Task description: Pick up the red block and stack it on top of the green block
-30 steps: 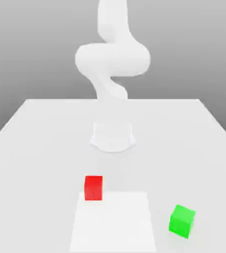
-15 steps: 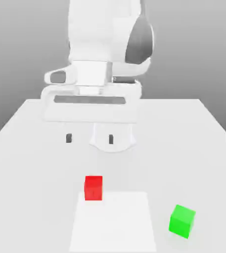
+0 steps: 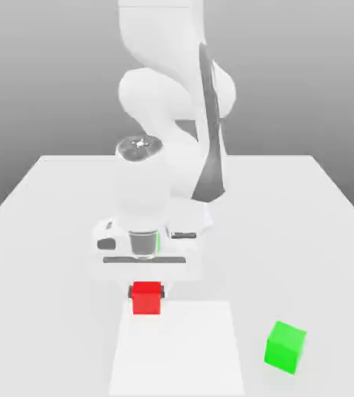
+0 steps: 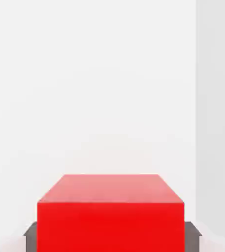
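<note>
The red block [image 3: 146,299] rests on the white table [image 3: 48,233], at the far edge of a lighter square patch. My gripper [image 3: 146,290] has come straight down over it, with a dark finger on each side of the cube. In the hand view the red block [image 4: 110,211] sits between the two dark fingertips [image 4: 31,235], which press against its opposite faces, so the gripper [image 4: 113,236] is shut on it. The green block [image 3: 286,346] stands apart near the front, toward the exterior view's right, a little turned.
The arm's round base [image 3: 177,219] stands behind the hand in the middle of the table. A lighter square patch [image 3: 178,353] lies at the front, between the two blocks. The table's edges run along both sides and the back.
The hand dropped from above the table's middle down onto the red block, and its jaws closed from wide open onto the cube. Both blocks stayed in place.
</note>
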